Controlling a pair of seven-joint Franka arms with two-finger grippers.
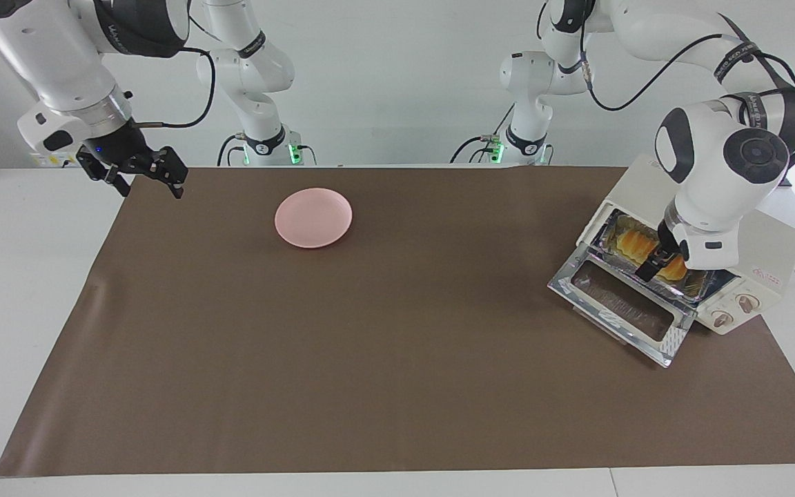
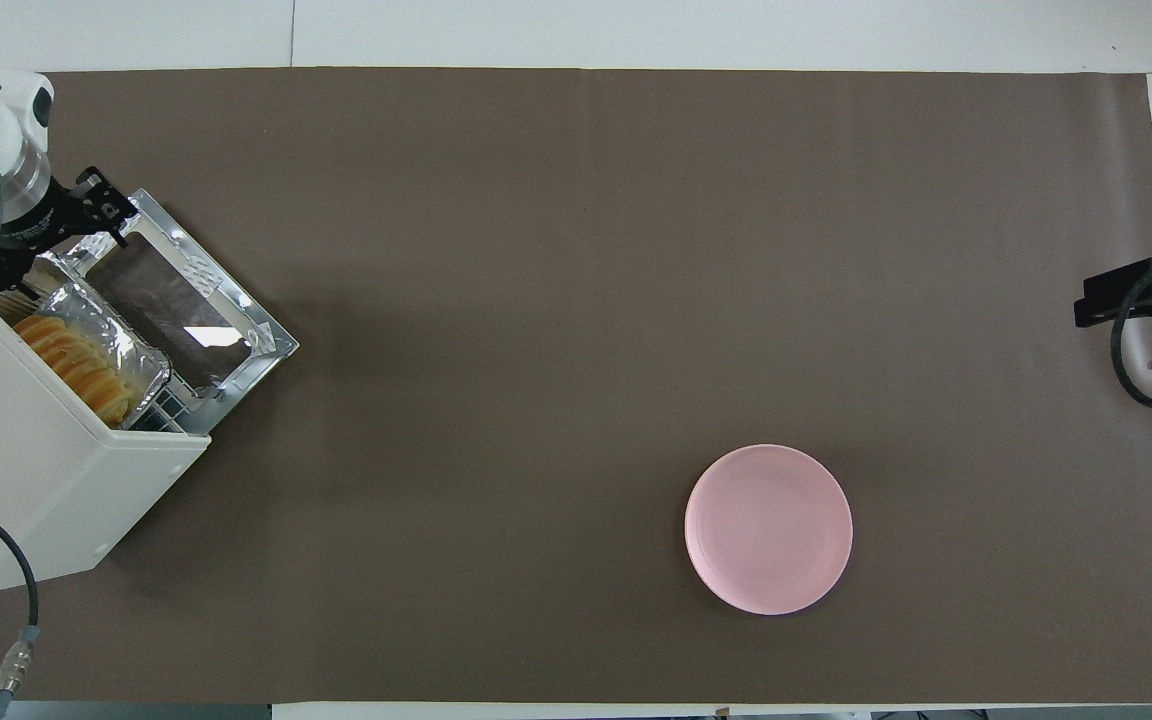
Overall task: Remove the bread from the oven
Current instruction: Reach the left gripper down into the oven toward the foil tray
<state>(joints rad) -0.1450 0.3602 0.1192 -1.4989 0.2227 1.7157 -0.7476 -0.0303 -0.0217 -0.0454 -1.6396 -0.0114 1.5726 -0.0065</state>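
The cream-white oven (image 1: 763,241) stands at the left arm's end of the table with its glass door (image 1: 622,304) dropped open. The golden ridged bread (image 1: 632,243) lies in a crinkled foil tray (image 2: 126,345) in the oven's mouth; it also shows in the overhead view (image 2: 71,362). My left gripper (image 1: 656,261) reaches down into the oven's mouth, over the end of the bread nearest the knobs, and hides part of it. My right gripper (image 1: 149,185) is open and empty, up in the air over the brown mat's edge at the right arm's end, where the arm waits.
A round pink plate (image 1: 313,218) lies on the brown mat (image 1: 370,345), toward the right arm's end and near the robots. The oven's two knobs (image 1: 734,310) face away from the robots. A black cable (image 2: 21,600) runs from the oven.
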